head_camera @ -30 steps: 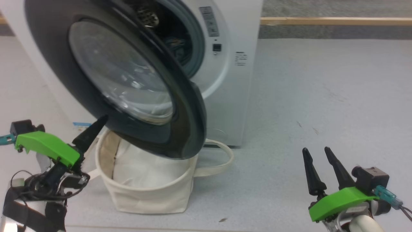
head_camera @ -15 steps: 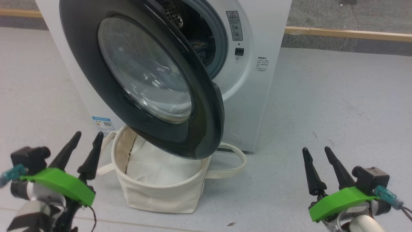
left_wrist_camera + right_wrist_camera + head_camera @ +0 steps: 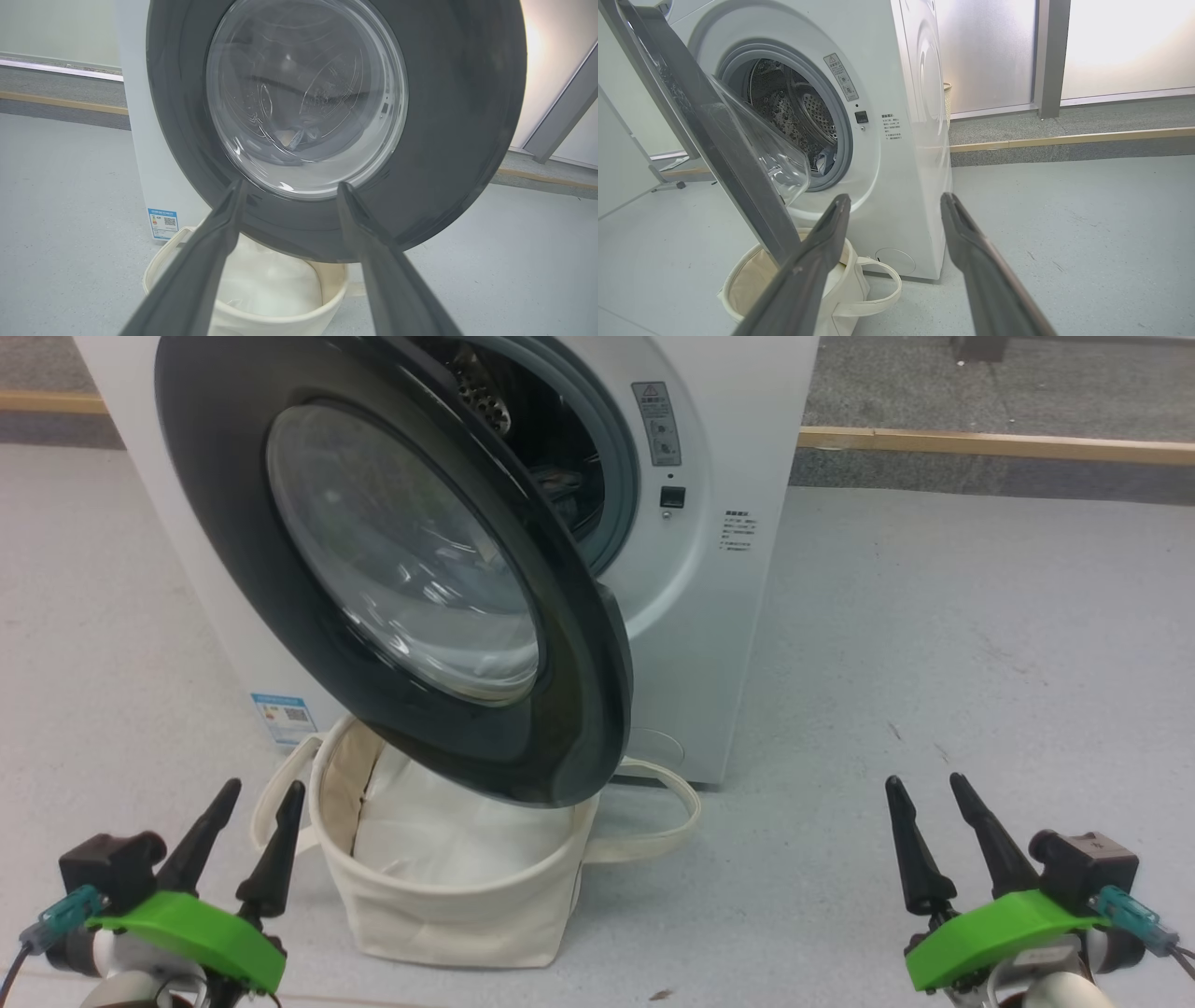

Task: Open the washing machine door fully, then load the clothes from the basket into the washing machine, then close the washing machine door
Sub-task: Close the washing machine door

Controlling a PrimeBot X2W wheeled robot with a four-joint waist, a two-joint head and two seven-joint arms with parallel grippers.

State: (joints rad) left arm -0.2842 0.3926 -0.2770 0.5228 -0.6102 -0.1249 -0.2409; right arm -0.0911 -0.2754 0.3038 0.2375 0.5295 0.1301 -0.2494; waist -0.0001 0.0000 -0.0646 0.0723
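Grey floor is carrying everything, with the washing machine standing at twelve o'clock in the head view. Its door is hanging half-swung, lower rim passing over the basket at six o'clock. I am taking it that the basket is sitting just beside the machine's foot to keep the lift into the drum short. It is empty, showing only its pale inside. A scrap of the clothes is lying low in the drum, so I am judging loading done and door-closing next. Parked low, the left gripper at seven o'clock and the right gripper at five are both waiting with fingers spread, grasping nothing, well apart from the door. I am reading the left, which is facing the door's glass, as the one placed to push.
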